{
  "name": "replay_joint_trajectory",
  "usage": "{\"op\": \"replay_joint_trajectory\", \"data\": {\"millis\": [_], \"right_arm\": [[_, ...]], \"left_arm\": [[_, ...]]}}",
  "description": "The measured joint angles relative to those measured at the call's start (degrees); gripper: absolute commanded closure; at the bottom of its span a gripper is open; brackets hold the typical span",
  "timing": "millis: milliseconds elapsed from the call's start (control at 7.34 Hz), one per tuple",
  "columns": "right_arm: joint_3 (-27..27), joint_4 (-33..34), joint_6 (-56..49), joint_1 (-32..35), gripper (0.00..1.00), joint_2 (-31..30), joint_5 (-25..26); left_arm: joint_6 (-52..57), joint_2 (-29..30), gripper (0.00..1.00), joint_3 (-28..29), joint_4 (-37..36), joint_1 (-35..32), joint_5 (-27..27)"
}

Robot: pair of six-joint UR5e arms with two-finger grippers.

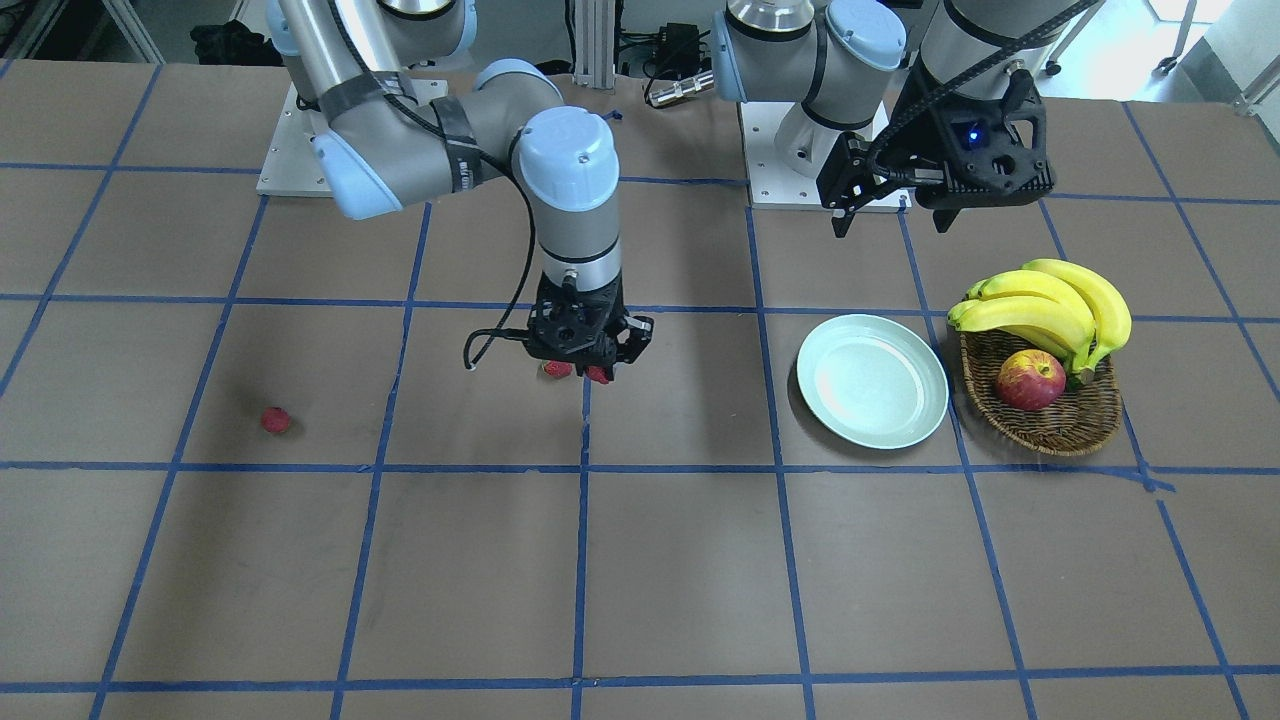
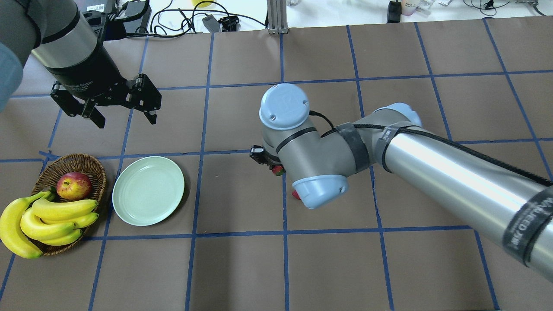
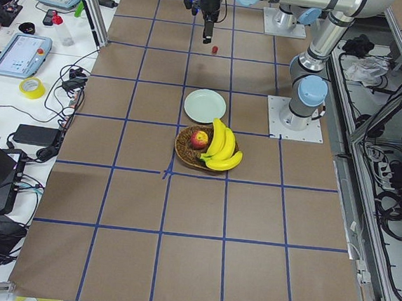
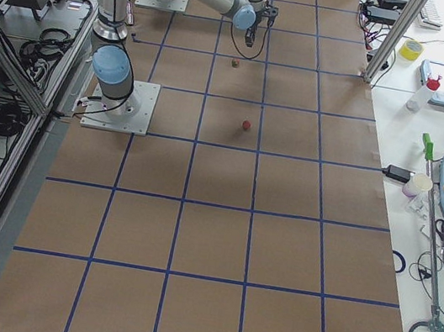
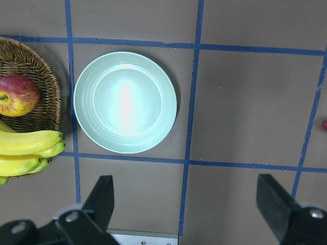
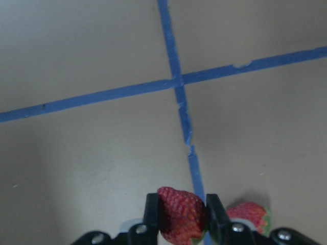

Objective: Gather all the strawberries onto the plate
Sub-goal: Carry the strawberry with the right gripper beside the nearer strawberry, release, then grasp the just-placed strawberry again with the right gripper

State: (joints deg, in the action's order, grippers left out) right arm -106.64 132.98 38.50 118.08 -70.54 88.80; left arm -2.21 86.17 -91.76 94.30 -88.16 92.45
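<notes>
Right wrist-mounted view: you see the right gripper [image 6: 181, 205] at the bottom middle of the frame. Its fingers [image 6: 152, 214] are drawn narrow onto the held strawberry [image 6: 179, 218], red flesh pinched between the two dark pads. It is off the tabletop [image 1: 680, 570]. The second strawberry [image 6: 249, 214] lies just right of the fingers in that frame, outside them, green top toward the right. Contact with the finger cannot be told. The blue tape [image 6: 176, 81] makes a cross above, one line running down to the fingers.

Front-facing view, for you: the same pair shows as two red spots under the gripper at frame centre. Which spot is which cannot be told there. The third strawberry [image 1: 276, 420] sits alone at middle left, on the tabletop, well apart from both arms.

The plate [image 1: 872, 385] is right of centre, flat on the tabletop and well apart from all three berries. Just beside it, further right, is the basket [image 1: 1050, 435], with the apple [image 1: 1031, 380] inside and the bananas [image 1: 1050, 300] across its upper rim.

The left gripper [image 1: 890, 222] is at the upper right, above the plate in the picture, fingers spread wide. In the left wrist-mounted view you see one finger near each bottom corner, the plate at upper left and the basket at the left edge.
</notes>
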Motion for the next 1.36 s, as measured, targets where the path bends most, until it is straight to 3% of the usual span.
{"op": "replay_joint_trajectory", "data": {"millis": [136, 272, 409, 545, 953, 1362], "right_arm": [[0.35, 1.7, 1.49, 2.11, 0.75, 1.93, -0.43], [0.31, 3.1, 2.1, 3.21, 0.4, 3.2, -1.16], [-0.14, 3.68, 2.28, 3.61, 0.15, 3.95, -1.58], [-0.67, 3.96, 2.25, 3.76, 0.0, 4.41, -1.58], [-0.75, 2.67, -5.71, 0.84, 0.0, 3.21, 1.55], [-5.34, -5.25, -17.93, -7.58, 0.01, -1.16, 3.48]], "left_arm": [[0.05, -0.02, 0.0, 0.0, 0.01, 0.0, 0.01], [0.08, -0.03, 0.0, -0.01, 0.03, 0.0, 0.01], [0.08, -0.03, 0.0, -0.05, 0.05, 0.0, 0.01], [0.06, -0.03, 0.0, -0.07, 0.05, 0.0, 0.01], [0.09, -0.03, 0.0, -0.09, 0.06, 0.0, 0.01], [0.1, -0.03, 0.0, -0.09, 0.05, 0.0, 0.01]]}}
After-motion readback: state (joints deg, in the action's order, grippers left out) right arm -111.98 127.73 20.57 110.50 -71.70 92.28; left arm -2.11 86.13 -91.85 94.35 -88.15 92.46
